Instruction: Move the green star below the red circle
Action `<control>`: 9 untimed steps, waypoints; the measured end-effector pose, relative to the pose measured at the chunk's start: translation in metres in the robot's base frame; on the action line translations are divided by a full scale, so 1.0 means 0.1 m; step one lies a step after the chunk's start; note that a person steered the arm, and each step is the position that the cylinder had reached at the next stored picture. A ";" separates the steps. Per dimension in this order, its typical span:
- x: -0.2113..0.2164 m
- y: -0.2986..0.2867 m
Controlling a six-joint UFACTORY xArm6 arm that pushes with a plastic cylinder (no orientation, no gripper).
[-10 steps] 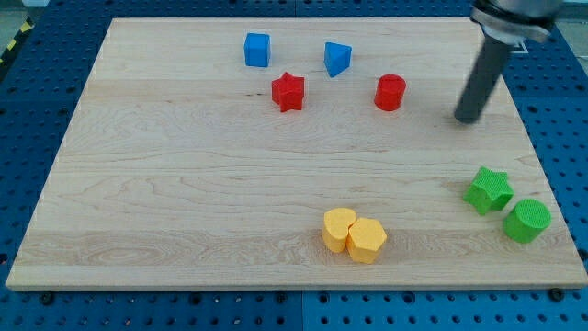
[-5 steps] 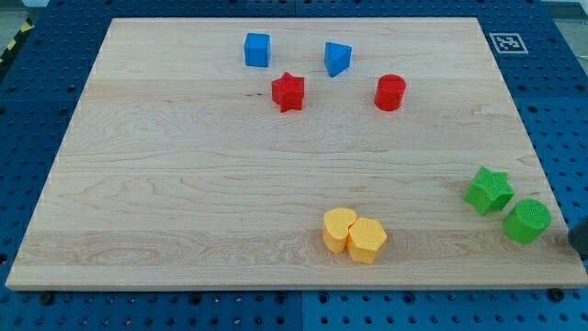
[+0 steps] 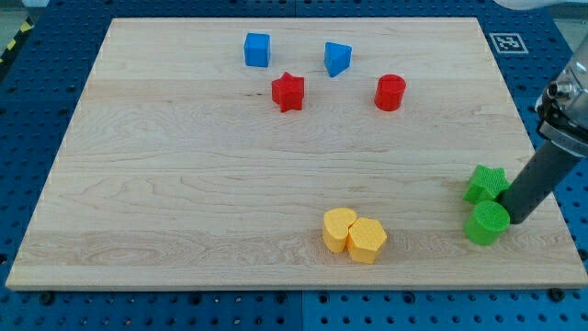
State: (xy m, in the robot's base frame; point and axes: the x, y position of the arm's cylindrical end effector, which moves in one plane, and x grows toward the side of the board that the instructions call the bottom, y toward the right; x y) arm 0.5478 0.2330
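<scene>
The green star [image 3: 483, 183] lies near the board's right edge, toward the view's bottom. The red circle [image 3: 390, 93] stands far from it, up and to the left near the view's top. My tip [image 3: 516, 219] rests on the board just right of a green cylinder [image 3: 486, 222], touching it, and just below-right of the green star. The green cylinder sits directly under the star, touching it.
A red star [image 3: 288, 91], a blue cube [image 3: 257, 49] and a blue wedge-like block [image 3: 337, 58] lie left of the red circle. Two yellow blocks [image 3: 354, 234] sit together at the view's bottom centre. The board's right edge [image 3: 533, 138] is close to my tip.
My rod left the view's upper right, passed off the right edge, and now stands right of the green cylinder. The cylinder slid left, under the star, which shifted slightly.
</scene>
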 end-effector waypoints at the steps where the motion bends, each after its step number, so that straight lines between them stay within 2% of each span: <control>1: -0.14 -0.20; 3: -0.42 -0.52; 5: -0.25 -0.38; 9: -0.70 -0.23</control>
State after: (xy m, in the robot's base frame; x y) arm 0.4778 0.2099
